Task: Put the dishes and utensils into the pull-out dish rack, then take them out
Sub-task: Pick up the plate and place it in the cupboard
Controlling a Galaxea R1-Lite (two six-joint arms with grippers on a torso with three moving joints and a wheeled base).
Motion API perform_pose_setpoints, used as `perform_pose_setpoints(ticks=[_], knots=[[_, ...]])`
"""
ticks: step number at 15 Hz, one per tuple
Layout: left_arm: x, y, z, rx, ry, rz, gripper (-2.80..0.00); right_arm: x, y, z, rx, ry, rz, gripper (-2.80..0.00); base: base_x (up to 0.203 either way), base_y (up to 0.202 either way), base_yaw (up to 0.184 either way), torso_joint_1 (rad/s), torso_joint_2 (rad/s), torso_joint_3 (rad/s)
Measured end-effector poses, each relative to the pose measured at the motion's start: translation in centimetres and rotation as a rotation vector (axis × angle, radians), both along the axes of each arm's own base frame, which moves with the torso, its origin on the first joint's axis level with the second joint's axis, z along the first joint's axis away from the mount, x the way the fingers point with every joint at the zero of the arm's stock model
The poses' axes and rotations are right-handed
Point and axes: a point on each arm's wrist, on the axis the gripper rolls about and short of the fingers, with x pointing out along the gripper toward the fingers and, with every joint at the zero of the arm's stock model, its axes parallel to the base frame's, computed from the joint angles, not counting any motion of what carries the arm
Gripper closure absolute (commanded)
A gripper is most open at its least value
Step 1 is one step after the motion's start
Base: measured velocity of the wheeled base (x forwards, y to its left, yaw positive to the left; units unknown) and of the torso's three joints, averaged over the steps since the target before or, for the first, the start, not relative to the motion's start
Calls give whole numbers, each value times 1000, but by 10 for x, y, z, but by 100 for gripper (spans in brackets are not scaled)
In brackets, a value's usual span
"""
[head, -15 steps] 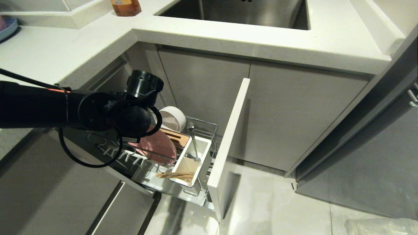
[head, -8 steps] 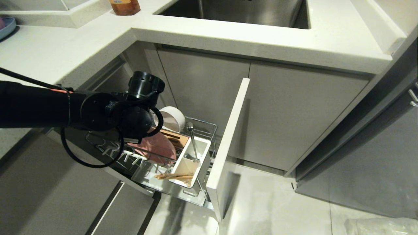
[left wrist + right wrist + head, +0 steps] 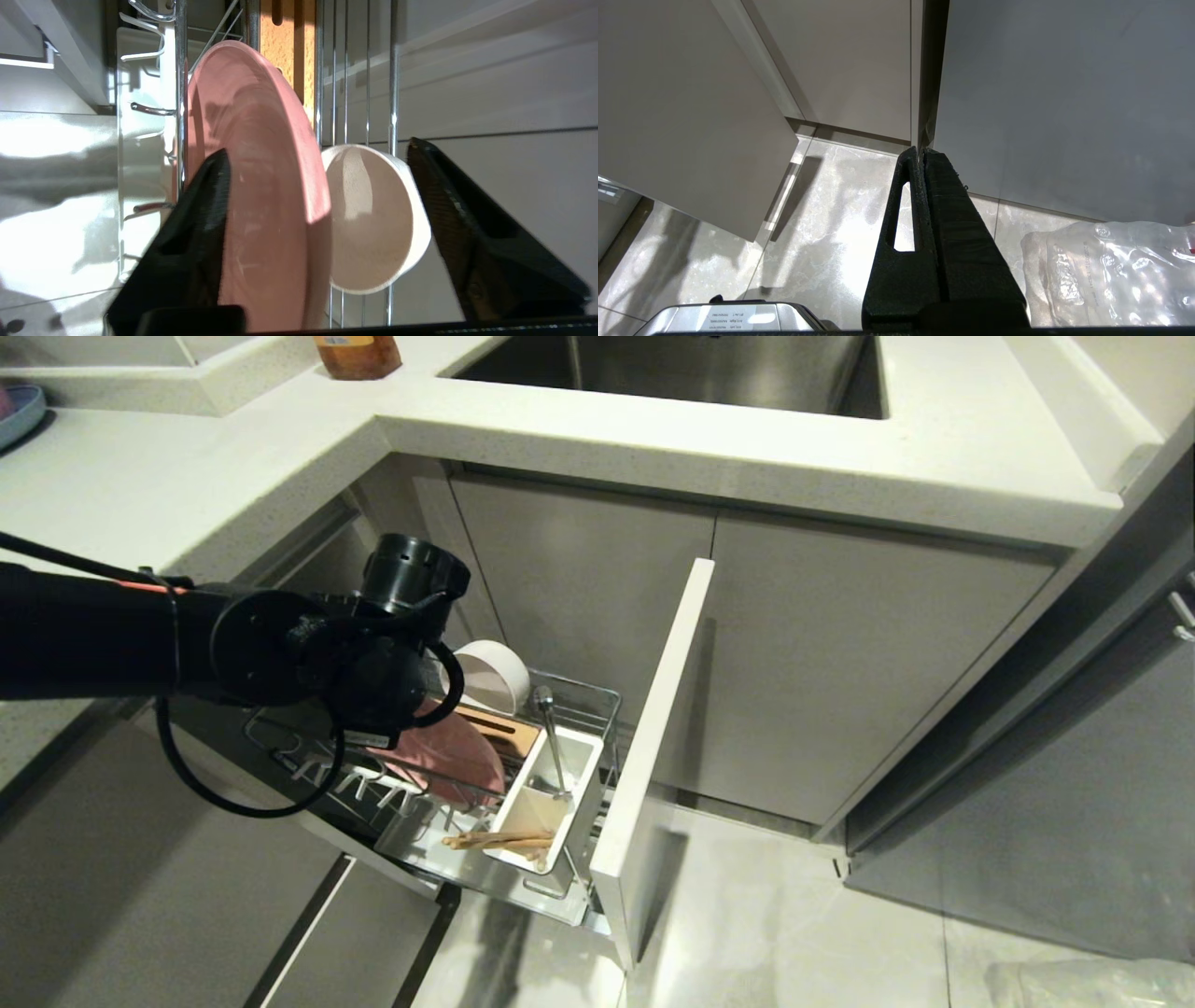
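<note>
The rack (image 3: 597, 709) is standing pulled out from under the counter (image 3: 653, 439), its tall grey front panel (image 3: 653, 747) standing upright at its outer end. Everything the task names is sitting in it. The plate (image 3: 252, 186) is standing on edge between the wires and white pegs. Just beside it, toward the back of the rack, the bowl (image 3: 373, 219) is lying on its side with its mouth toward the plate. The white box (image 3: 546, 803) is sitting by the front panel, with the chopsticks (image 3: 495, 840) lying across its near end and the spoon (image 3: 553, 737) leaning upright in its far compartment. The slotted wooden block (image 3: 509, 730) is showing between plate and box.

The left gripper (image 3: 317, 158) is hanging over the dishes with its fingers spread wide, one finger (image 3: 205, 210) against the plate's outer face and the other beyond the bowl, so both dishes are lying in the gap and nothing is being squeezed. The right gripper (image 3: 922, 156) is hanging parked over the floor, fingers pressed together on nothing.

Judging from this, loading is looking complete. Unloading is remaining in full: all four pieces need lifting back out, and whether the spread fingers are about to start that cannot be told.
</note>
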Motion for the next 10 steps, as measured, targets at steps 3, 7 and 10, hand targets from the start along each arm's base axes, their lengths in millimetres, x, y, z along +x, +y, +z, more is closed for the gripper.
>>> perform_pose_setpoints(ticks=[3, 7, 10], knots=[[-11, -2, 9, 3, 7, -22, -280, 0, 0, 0, 0, 0, 0, 0, 0, 0, 0, 0, 0, 0], [-31, -7, 26, 1, -2, -64, -280, 0, 0, 0, 0, 0, 0, 0, 0, 0, 0, 0, 0, 0], [-49, -7, 43, -6, -22, -94, 0, 0, 0, 0, 0, 0, 0, 0, 0, 0, 0, 0, 0, 0]])
